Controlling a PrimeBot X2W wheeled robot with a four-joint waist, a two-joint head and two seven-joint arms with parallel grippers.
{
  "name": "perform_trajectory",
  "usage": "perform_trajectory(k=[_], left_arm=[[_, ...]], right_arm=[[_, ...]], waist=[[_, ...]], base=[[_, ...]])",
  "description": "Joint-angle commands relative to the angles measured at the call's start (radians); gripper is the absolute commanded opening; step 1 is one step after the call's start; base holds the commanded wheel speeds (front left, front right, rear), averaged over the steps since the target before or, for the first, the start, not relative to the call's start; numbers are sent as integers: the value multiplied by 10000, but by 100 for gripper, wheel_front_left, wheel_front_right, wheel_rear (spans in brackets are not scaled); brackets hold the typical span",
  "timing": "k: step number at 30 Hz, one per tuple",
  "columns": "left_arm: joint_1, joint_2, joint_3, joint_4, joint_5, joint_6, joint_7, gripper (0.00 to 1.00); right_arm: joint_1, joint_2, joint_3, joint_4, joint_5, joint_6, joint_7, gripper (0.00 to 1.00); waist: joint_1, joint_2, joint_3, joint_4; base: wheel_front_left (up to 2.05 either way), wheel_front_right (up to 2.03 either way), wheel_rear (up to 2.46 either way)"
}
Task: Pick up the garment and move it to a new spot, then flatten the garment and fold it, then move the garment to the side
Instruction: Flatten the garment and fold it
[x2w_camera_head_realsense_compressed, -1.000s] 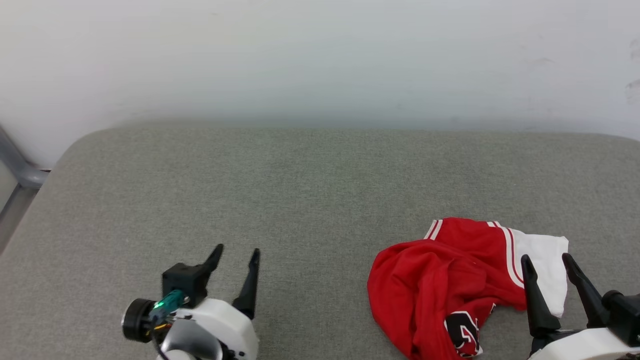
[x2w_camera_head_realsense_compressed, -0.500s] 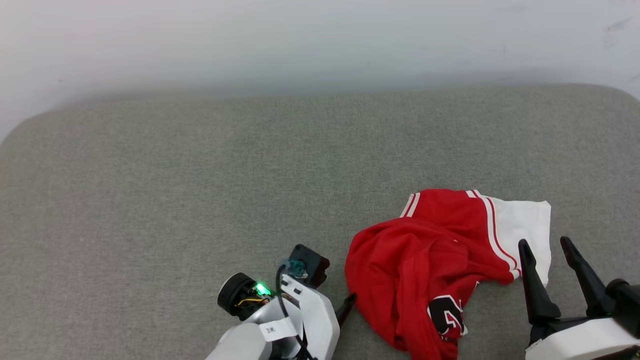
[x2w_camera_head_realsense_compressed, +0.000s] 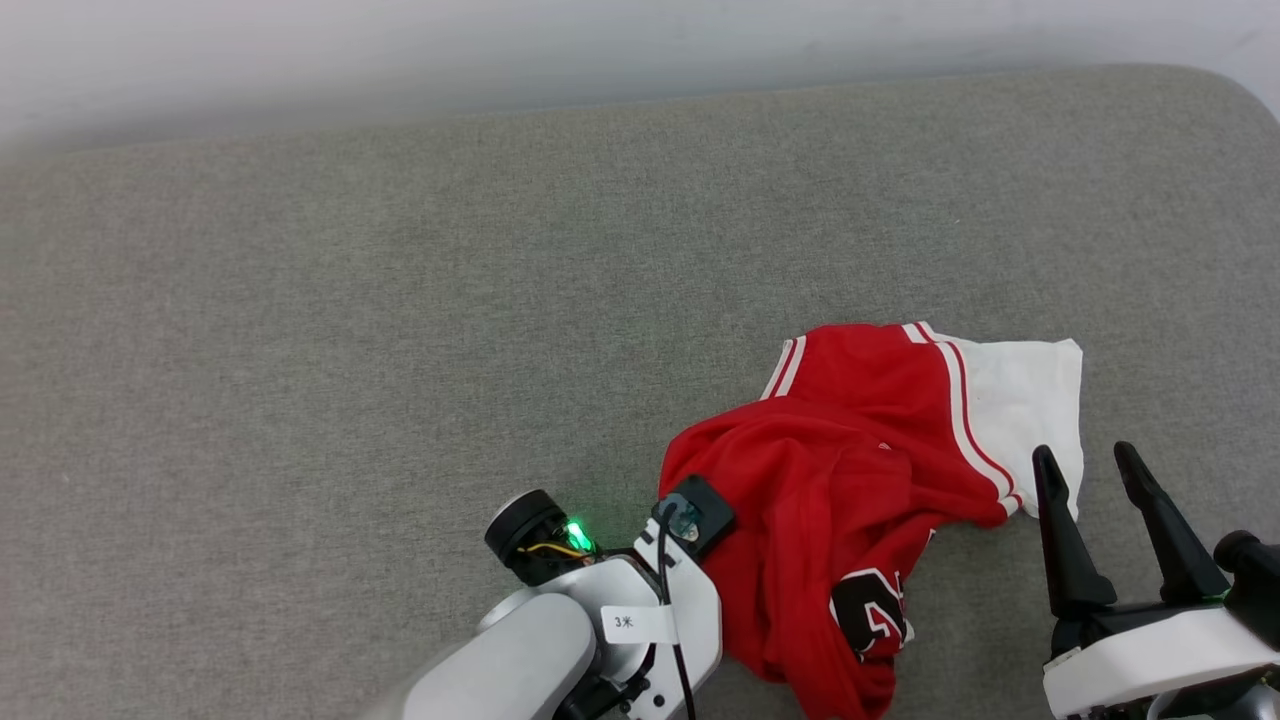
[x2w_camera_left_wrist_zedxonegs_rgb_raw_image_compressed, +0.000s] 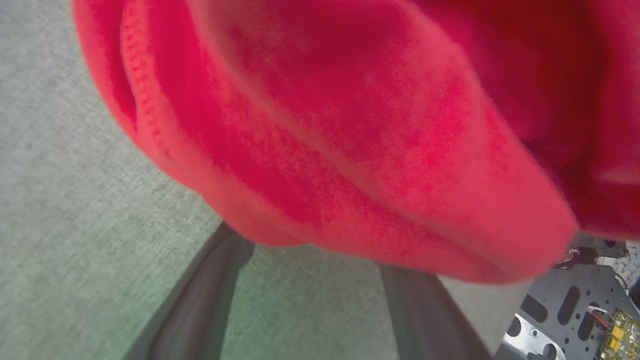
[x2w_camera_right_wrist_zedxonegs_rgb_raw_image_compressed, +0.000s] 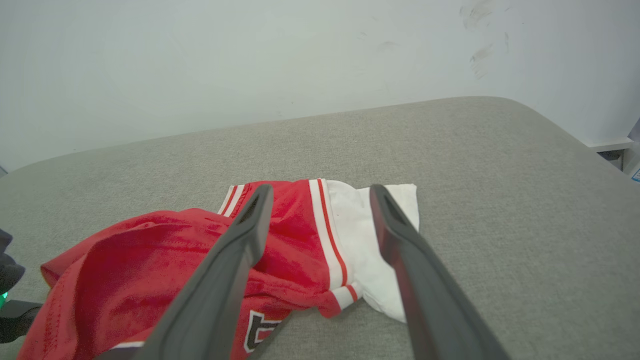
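Observation:
The garment (x2w_camera_head_realsense_compressed: 830, 450) lies crumpled on the grey cushion (x2w_camera_head_realsense_compressed: 400, 350), red with one white sleeve (x2w_camera_head_realsense_compressed: 1020, 400) at its far right and part of a black print at its near edge. My left wrist (x2w_camera_head_realsense_compressed: 640, 620) is pressed against the garment's left edge, and the fingers are hidden there. In the left wrist view my left gripper (x2w_camera_left_wrist_zedxonegs_rgb_raw_image_compressed: 315, 252) is open, and a fold of the red garment (x2w_camera_left_wrist_zedxonegs_rgb_raw_image_compressed: 350, 125) covers both fingertips. My right gripper (x2w_camera_head_realsense_compressed: 1085, 455) stands open just right of the garment, near the white sleeve (x2w_camera_right_wrist_zedxonegs_rgb_raw_image_compressed: 375, 225) and holding nothing.
A pale wall (x2w_camera_head_realsense_compressed: 500, 40) runs along the cushion's far edge. The cushion's rounded far right corner (x2w_camera_right_wrist_zedxonegs_rgb_raw_image_compressed: 550, 120) drops off toward the wall. Bare cushion stretches to the left of and behind the garment.
The head camera has tilted down and turned right. My left arm has swung right, from open cushion to the garment's left edge, and its fingertips are now under the fabric. The right gripper has moved a little.

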Motion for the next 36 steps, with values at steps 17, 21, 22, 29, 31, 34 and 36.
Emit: perform_trajectory(k=[17, 21, 22, 29, 31, 34, 36], left_arm=[[-538, 870, -481, 200, -1067, 859, -2104, 0], [-372, 1567, 193, -534, -1049, 1600, -2628, 0], [-382, 1718, 355, -686, -1017, 1760, -2710, 0], [19, 3306, 1896, -1748, -1267, 3208, -3023, 0], [366, 3585, 2222, -1919, -1444, 3534, -3090, 0], [1232, 3797, 2628, -2046, -1910, 3964, -3249, 0], [1896, 3814, 2821, -1923, -2246, 4171, -3377, 0]], right_arm=[[-37, 17, -328, 536, 235, -5, -144, 100], [19, 16, -445, 564, 166, -3, -36, 100], [32, 16, -462, 573, 176, -3, -27, 100], [150, 16, -629, 581, 149, -3, 78, 100], [178, 16, -621, 567, 139, -3, 103, 100], [190, 15, -647, 531, 98, -3, 122, 100], [195, 16, -676, 517, 86, -3, 133, 100]], waist=[[-1, 0, -490, 308], [-1, 0, -852, 700], [-1, 0, -911, 774], [-1, 0, -1247, 1243], [-1, 0, -1242, 1274], [-1, 0, -1211, 1281], [-1, 0, -1199, 1276]], base=[[0, 0, 0], [0, 0, 0], [0, 0, 0], [0, 0, 0], [0, 0, 0], [0, 0, 0], [0, 0, 0]])
